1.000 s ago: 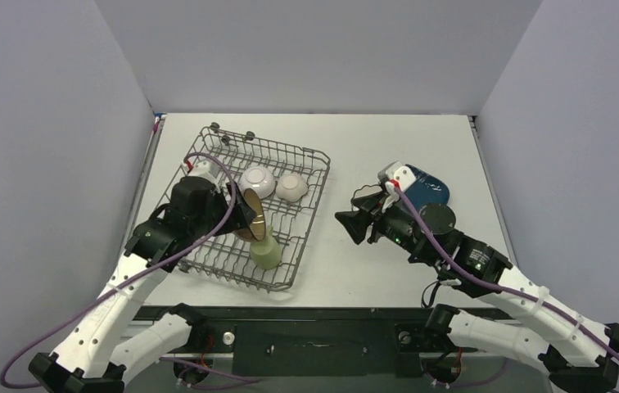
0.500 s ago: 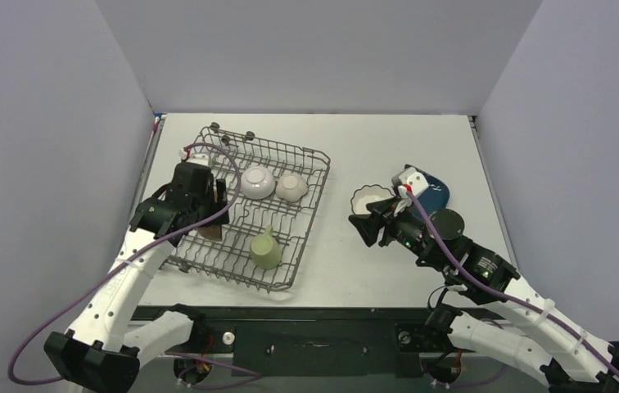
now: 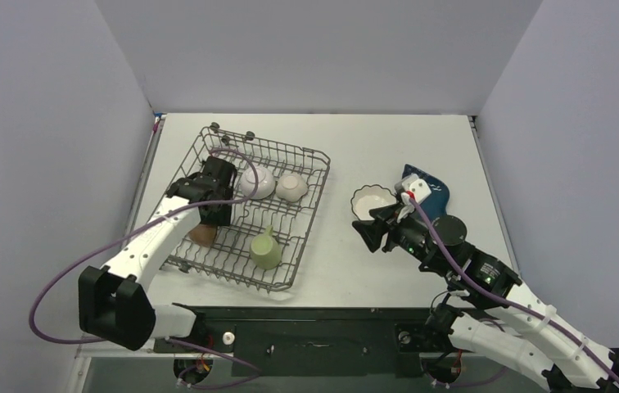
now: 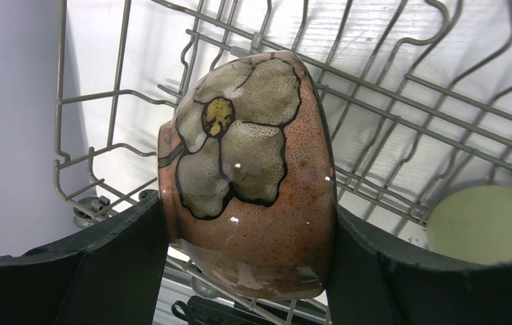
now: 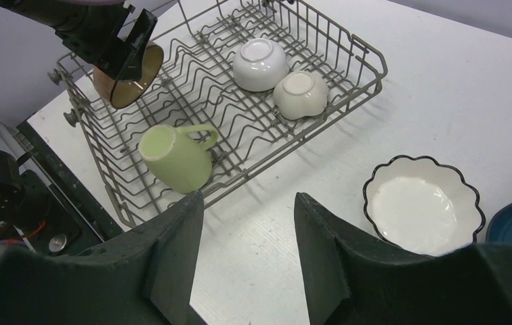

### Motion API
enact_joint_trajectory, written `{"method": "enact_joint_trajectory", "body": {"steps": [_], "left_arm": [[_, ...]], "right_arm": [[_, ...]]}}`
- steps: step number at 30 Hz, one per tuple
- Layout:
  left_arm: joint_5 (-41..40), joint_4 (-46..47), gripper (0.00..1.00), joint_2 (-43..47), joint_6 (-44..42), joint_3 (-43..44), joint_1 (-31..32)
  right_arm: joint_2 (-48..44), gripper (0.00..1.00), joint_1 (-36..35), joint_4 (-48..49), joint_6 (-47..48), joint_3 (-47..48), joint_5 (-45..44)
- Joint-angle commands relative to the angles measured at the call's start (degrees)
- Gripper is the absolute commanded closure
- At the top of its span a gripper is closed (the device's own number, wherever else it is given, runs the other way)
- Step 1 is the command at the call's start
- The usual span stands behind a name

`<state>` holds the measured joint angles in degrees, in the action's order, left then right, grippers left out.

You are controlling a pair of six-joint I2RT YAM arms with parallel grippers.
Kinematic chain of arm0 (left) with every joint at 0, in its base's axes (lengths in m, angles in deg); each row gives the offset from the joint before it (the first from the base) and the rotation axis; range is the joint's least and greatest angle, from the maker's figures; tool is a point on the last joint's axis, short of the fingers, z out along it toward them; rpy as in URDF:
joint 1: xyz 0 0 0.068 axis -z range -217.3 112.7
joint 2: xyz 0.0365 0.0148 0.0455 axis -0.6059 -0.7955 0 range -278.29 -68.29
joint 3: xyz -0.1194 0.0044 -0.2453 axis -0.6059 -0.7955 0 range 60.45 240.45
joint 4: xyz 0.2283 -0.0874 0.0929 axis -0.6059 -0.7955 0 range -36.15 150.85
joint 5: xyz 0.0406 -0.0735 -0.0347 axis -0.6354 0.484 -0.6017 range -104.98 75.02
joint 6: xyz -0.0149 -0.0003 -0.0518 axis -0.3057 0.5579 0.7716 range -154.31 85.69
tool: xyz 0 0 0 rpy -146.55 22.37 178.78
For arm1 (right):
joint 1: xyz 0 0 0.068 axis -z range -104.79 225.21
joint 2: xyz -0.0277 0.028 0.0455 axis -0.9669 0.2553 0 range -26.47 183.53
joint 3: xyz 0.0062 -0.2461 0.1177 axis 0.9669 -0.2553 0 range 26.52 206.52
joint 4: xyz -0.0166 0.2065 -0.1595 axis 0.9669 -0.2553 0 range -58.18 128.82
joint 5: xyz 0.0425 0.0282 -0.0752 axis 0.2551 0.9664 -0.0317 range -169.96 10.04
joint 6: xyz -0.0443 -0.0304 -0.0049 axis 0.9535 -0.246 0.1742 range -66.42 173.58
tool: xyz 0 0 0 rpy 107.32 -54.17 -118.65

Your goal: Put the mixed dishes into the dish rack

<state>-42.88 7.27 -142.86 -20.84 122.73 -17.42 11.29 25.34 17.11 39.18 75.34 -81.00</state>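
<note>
We see the left gripper [image 4: 250, 271] clamped on the brown bowl [image 4: 253, 169] of speckled ceramic with a painted flower. One finger sits toward its foot and the other by its rim. The brown bowl hangs low over the left part of the grey wire dish rack [image 5: 368, 64], just above the tines. We judge it is held on edge so that it can slot between two rows of wires rather than lie flat.

Its foot-to-mouth axis runs close to level, with the mouth turned toward the light green mug [image 5: 172, 159]. The mug lies on its side on the rack's near part with its handle up. A plain white bowl [image 5: 260, 64] and a small cream dish [image 5: 299, 93] sit upside down at the far end, touching each other.

The right gripper [image 5: 246, 250] hovers with its fingers apart and nothing between them above the white table [image 5: 443, 101]. It is near the white scalloped bowl [image 5: 424, 215] with a dark rim, which rests mouth up outside the rack. The dark blue dish [image 3: 431, 188] lies just beside that bowl. We take these two to be the next to load.
</note>
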Motion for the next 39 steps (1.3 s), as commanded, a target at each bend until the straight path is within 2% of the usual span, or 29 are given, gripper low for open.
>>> {"method": "enact_joint_trajectory", "body": {"steps": [1,6,12,17,24,25,28,30,39], "left_arm": [[-8.0,5.1,1.0,-1.2,0.0,1.6,-0.3],[-9.9,5.7,1.0,-3.7,0.9,0.4,0.1],[-10.4,4.4,1.0,-7.9,3.1,-0.4,3.6],[-6.8,4.0,1.0,-11.2,4.4,0.6,5.5],[-3.6,3.8,1.0,-15.8,7.2,1.2,6.6],[-2.8,3.9,0.97,-16.0,7.4,1.2,6.7],[-1.6,4.4,0.75,-16.0,8.0,1.1,7.5],[-1.0,4.8,0.67,-15.9,8.3,1.1,7.8],[4.0,7.9,0.43,-15.4,8.6,-0.8,7.8]], "right_arm": [[-1.2,0.52,0.5,1.0,-0.7,-1.3,0.6],[-1.4,0.52,0.6,0.9,-0.8,-1.6,0.5],[-1.2,0.52,0.8,1.1,-0.8,-1.8,0.5],[-0.9,0.52,0.7,0.9,-0.7,-1.4,4.5],[-1.6,0.52,0.7,0.4,-0.7,-1.1,5.0],[-1.6,0.52,0.7,0.4,-0.8,-1.2,5.0],[-1.6,0.53,0.8,0.4,-0.9,-1.4,5.0],[-1.4,0.52,0.8,0.4,-0.9,-1.6,4.9],[-1.0,0.53,0.8,0.5,-1.1,-2.0,4.7]]}}
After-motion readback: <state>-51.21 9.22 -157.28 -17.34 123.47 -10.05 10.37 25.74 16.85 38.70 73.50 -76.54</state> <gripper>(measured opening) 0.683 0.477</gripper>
